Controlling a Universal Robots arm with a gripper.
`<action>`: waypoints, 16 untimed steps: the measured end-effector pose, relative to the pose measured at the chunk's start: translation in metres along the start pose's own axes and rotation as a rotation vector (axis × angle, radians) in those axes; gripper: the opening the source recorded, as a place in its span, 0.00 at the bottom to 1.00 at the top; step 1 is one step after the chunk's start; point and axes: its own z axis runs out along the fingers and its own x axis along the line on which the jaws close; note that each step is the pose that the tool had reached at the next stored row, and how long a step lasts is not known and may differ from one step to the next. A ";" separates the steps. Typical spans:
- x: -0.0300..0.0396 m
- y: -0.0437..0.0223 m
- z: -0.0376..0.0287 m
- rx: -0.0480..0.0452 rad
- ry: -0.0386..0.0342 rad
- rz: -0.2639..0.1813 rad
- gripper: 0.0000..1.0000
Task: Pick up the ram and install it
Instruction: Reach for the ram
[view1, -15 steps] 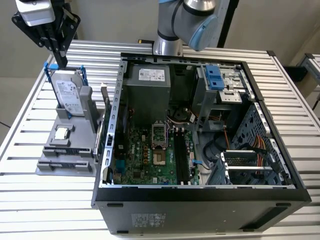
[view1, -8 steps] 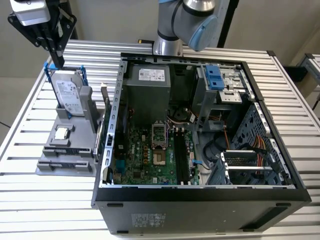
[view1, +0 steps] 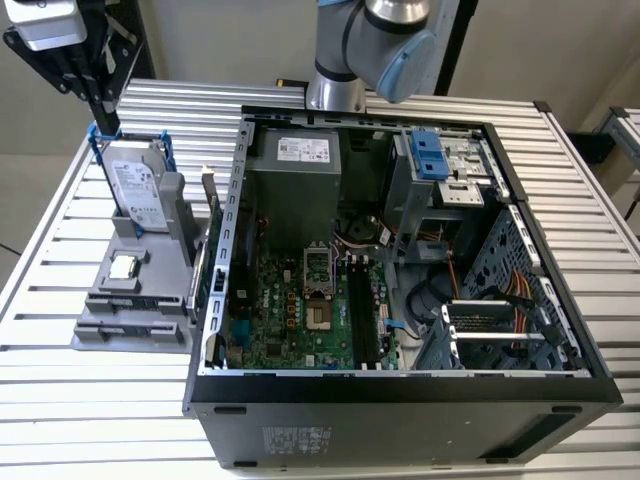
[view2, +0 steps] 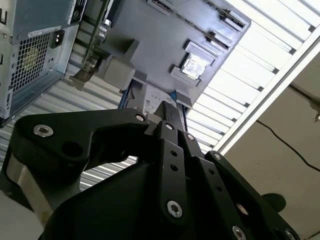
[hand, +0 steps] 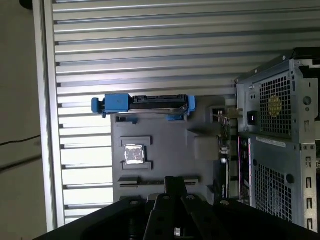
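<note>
Nearest me is the open PC case (view1: 400, 385) on the slatted tabletop (view1: 100, 430), with the green motherboard (view1: 290, 310) flat inside. On the exterior view's left sits a gray parts holder (view1: 100, 300) with a CPU chip (view1: 124, 266) on it. The ram (view1: 213, 245), far as I can tell, is the thin stick in the slots at that holder's near end, long axis running left to right. Further back the hard drive (view1: 135, 190) stands in its blue bracket. The gripper (view1: 104, 126) hangs just over its far corner, fingers (view1: 93, 92) pinched together, holding nothing. So the ram lies nearer than the fingers and toward the exterior view's right. There are pale labels on the drive and the power supply (view1: 295, 180), but I can't read them from here.
</note>
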 end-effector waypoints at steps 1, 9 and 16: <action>0.0013 -0.0001 0.0000 -0.0001 -0.0001 0.000 0.00; 0.0086 -0.0006 0.0001 -0.0001 -0.0001 -0.001 0.00; 0.0088 -0.0006 0.0001 0.0000 0.0001 -0.001 0.00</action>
